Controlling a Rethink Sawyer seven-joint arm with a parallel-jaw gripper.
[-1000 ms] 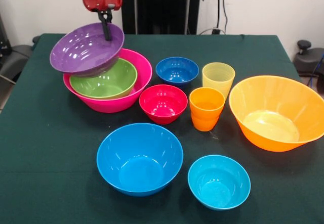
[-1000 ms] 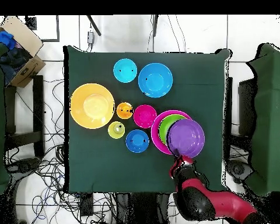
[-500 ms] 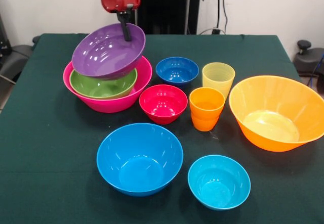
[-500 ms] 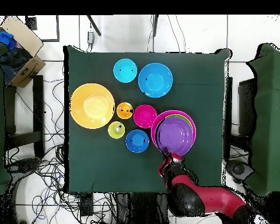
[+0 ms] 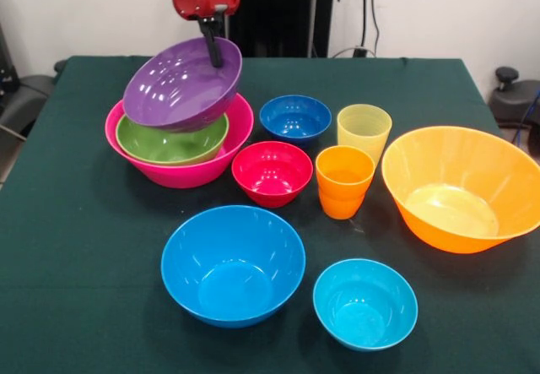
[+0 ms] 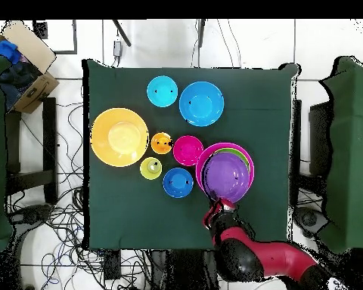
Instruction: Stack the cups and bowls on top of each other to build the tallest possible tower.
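While gripped at its far rim by the red and black gripper (image 5: 215, 51), glossy purple plastic bowl (image 5: 181, 84) hangs tilted over glossy lime green plastic bowl (image 5: 171, 139).
Green bowl nested inside large pink plastic bowl (image 5: 239, 122); purple bowl leaning toward the camera, whether touching the green rim cannot tell. Round sky blue plastic bowl (image 5: 233, 264) standing empty and close beside another bowl, near table's front edge.

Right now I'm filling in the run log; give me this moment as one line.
gripper: shut on purple plastic bowl rim | bowl: tilted over lime green bowl in large pink bowl | phase: placing, unreleased
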